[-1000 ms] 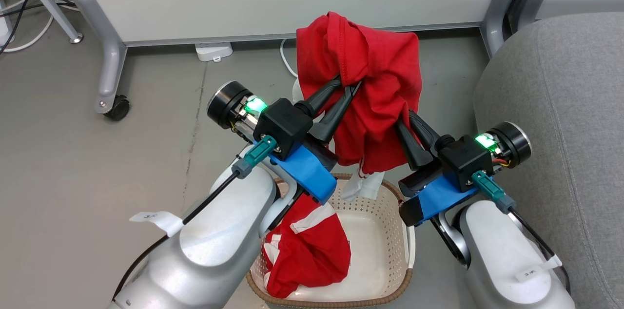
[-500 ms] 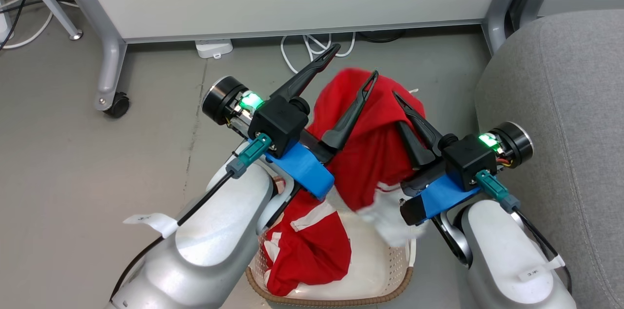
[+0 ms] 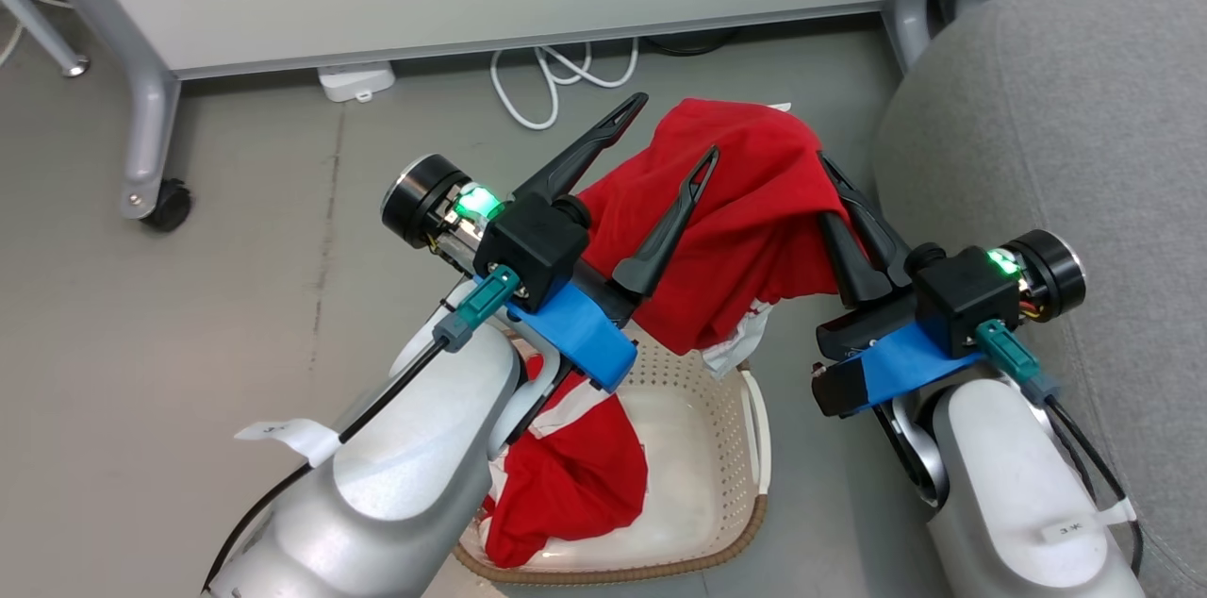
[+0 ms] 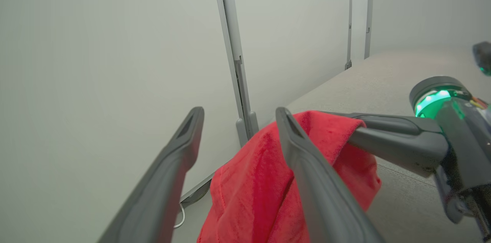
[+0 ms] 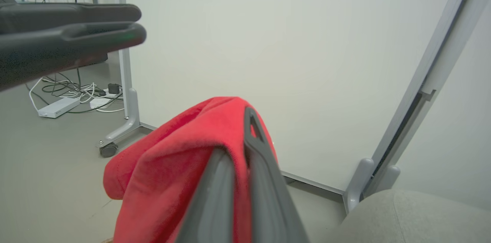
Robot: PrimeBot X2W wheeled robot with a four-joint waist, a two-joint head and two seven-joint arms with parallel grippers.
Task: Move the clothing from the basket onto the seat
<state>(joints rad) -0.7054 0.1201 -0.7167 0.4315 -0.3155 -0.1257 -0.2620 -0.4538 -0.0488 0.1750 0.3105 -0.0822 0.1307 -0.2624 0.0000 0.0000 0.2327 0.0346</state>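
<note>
Right gripper (image 3: pixel 830 174) tight on the clothing (image 3: pixel 745 211), left gripper (image 3: pixel 677 124) wide apart beside it (basket (image 3: pixel 757 447) beneath, in the head view).

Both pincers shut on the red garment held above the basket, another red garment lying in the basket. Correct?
Not quite. The left pincer is open, fingers spread with nothing between them, as the left wrist view shows. Only the right pincer is shut on the red garment held above the basket; another red garment lies in the basket.
</note>
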